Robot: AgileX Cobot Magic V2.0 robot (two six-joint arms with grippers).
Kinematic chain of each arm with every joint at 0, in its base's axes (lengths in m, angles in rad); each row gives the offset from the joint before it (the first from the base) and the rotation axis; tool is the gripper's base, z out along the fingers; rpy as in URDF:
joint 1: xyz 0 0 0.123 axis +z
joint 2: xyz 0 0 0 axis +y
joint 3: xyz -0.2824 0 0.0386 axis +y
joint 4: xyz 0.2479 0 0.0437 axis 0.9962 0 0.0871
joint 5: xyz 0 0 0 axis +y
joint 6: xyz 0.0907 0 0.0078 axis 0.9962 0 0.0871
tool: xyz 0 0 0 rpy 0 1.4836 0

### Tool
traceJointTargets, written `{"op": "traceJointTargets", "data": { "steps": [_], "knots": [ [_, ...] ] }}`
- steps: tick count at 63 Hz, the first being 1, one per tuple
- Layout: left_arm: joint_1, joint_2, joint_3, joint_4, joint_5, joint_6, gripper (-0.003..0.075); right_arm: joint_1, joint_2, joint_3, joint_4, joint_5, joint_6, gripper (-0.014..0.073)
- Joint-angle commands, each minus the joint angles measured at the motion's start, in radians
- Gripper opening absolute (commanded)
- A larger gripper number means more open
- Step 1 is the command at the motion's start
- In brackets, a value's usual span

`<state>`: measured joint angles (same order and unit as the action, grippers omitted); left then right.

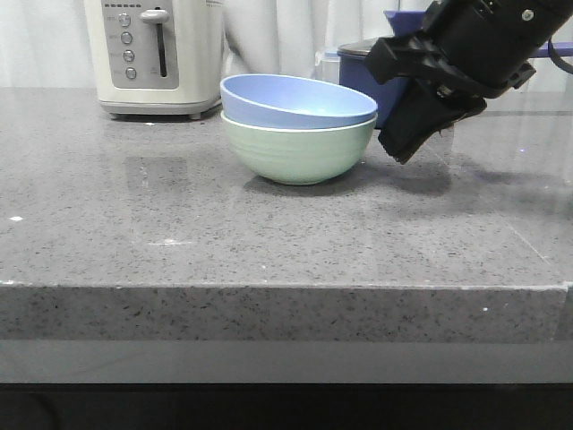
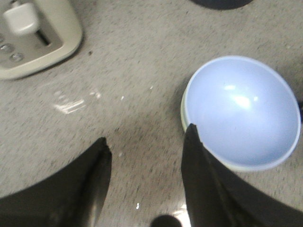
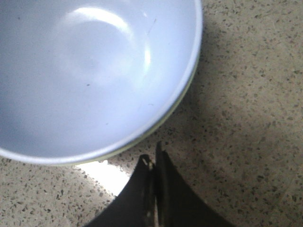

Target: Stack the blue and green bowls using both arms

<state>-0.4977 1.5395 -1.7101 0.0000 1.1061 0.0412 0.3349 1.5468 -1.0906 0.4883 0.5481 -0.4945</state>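
You see the blue bowl (image 1: 298,100) nested, tilted, in the green bowl (image 1: 297,148). Your right gripper (image 1: 414,148) hangs just beside them, fingers pressed together, empty. Your left gripper (image 2: 147,149) is spread, holding nothing.

The round matte pale-blue bowl (image 1: 295,100) is sitting nested inside the round matte mint-green bowl (image 1: 300,148), tilting a bit, on the speckled grey stone counter (image 1: 269,242). The cream toaster (image 1: 154,54) is standing behind-left. The dark navy saucepan (image 1: 380,76) is sitting behind-right, with the black right gripper (image 1: 421,121) hanging just right of the bowls.
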Motion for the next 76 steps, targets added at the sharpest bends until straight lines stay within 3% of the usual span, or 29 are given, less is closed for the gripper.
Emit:
{"op": "traceJointTargets", "data": {
  "steps": [1,16,34,48,62,68,76],
  "knots": [
    [-0.008,-0.142,0.084,0.009,-0.105,-0.015,0.0347,-0.004,-0.035,-0.032,0.022,-0.037,-0.011,-0.0064],
    [0.035,-0.390,0.386,0.012,-0.219,-0.041,0.0347,-0.004,-0.035,-0.032,0.022,-0.037,-0.011,-0.0064],
    [0.083,-0.641,0.647,0.000,-0.218,-0.041,0.0347,-0.004,-0.035,-0.032,0.022,-0.037,-0.011,-0.0064],
    [0.083,-0.780,0.735,-0.014,-0.214,-0.041,0.0347,-0.004,-0.035,-0.032,0.040,-0.025,-0.010,-0.0064],
    [0.083,-0.834,0.746,-0.014,-0.214,-0.041,0.0347,-0.004,-0.105,-0.034,0.009,0.146,-0.005,-0.0062],
    [0.083,-0.836,0.746,-0.014,-0.214,-0.041,0.0347,-0.004,-0.176,-0.034,-0.035,0.175,0.054,-0.0061],
    [0.083,-0.836,0.746,-0.012,-0.218,-0.041,0.0347,-0.004,-0.292,-0.034,-0.187,0.227,0.192,-0.0061]
  ]
}}
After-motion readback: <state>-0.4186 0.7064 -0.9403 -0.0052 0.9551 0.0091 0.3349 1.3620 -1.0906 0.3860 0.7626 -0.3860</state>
